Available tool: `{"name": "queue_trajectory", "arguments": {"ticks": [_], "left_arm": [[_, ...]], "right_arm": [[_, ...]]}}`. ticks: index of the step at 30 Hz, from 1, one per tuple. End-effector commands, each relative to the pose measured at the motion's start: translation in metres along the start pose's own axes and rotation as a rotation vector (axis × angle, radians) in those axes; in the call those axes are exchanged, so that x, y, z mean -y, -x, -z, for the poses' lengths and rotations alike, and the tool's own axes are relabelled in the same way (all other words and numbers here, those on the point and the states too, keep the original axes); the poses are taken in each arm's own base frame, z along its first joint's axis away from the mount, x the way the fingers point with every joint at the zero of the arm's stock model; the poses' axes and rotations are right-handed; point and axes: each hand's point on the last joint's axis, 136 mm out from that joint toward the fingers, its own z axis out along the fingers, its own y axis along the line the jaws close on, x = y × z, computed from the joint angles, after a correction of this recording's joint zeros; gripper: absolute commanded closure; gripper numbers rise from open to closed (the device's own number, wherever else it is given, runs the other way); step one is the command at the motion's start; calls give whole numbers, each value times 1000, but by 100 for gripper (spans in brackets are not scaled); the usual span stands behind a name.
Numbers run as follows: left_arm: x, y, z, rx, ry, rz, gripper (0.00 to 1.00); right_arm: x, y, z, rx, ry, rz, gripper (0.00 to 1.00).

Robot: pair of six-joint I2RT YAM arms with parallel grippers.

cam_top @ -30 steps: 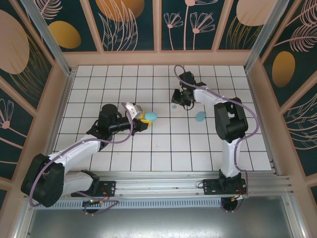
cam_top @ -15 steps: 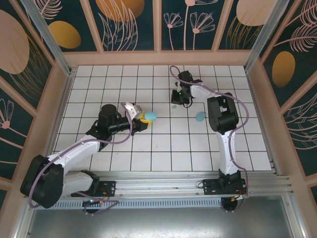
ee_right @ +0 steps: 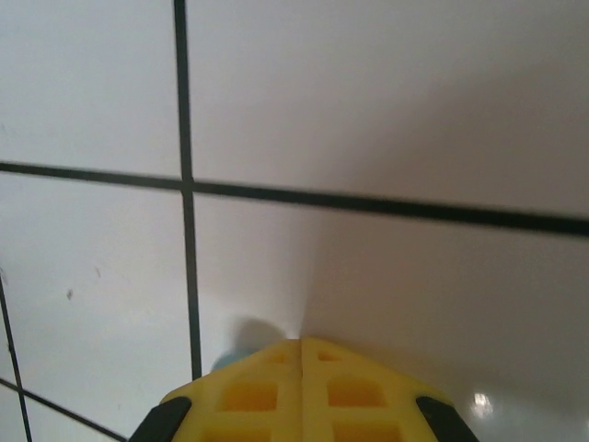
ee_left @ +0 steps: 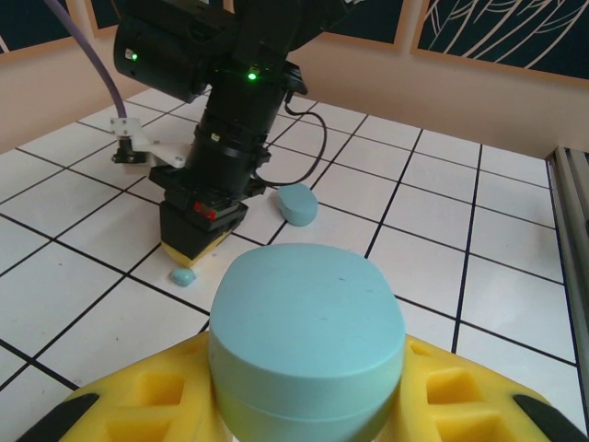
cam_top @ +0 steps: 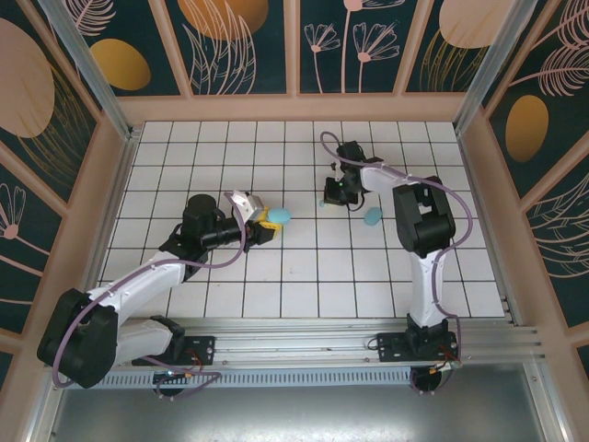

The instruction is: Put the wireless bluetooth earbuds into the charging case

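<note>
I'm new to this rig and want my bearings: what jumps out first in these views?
The left hand grips a light-blue, pebble-shaped case, left of the floor's middle. To its right, the right hand points down at the white tiles, shut, with a tiny light-blue earbud lying right beside its tip. A second case lies loose on the tiles, just right of that hand in the top view.

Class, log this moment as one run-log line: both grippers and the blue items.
left gripper: shut on charging case | right gripper: shut, empty | earbud: loose beside right gripper | second case: loose
</note>
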Motion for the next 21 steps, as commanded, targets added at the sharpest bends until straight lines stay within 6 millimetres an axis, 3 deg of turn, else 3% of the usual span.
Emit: {"name": "queue_trajectory", "arguments": {"ticks": [1, 7, 11, 16, 21], "left_arm": [[6, 8, 3, 33, -8, -32, 100], [6, 9, 5, 36, -5, -37, 100], [6, 10, 5, 37, 1, -44, 100], [5, 9, 5, 40, 5, -47, 100], [6, 8, 4, 40, -5, -48, 100]], "right_arm": [[11, -25, 8, -54, -43, -67, 100], [13, -7, 33, 23, -113, -73, 96], [8, 1, 50, 60, -150, -121, 84], [-19, -6, 50, 82, -43, -215, 66], [-33, -2, 39, 101, -6, -266, 63]]}}
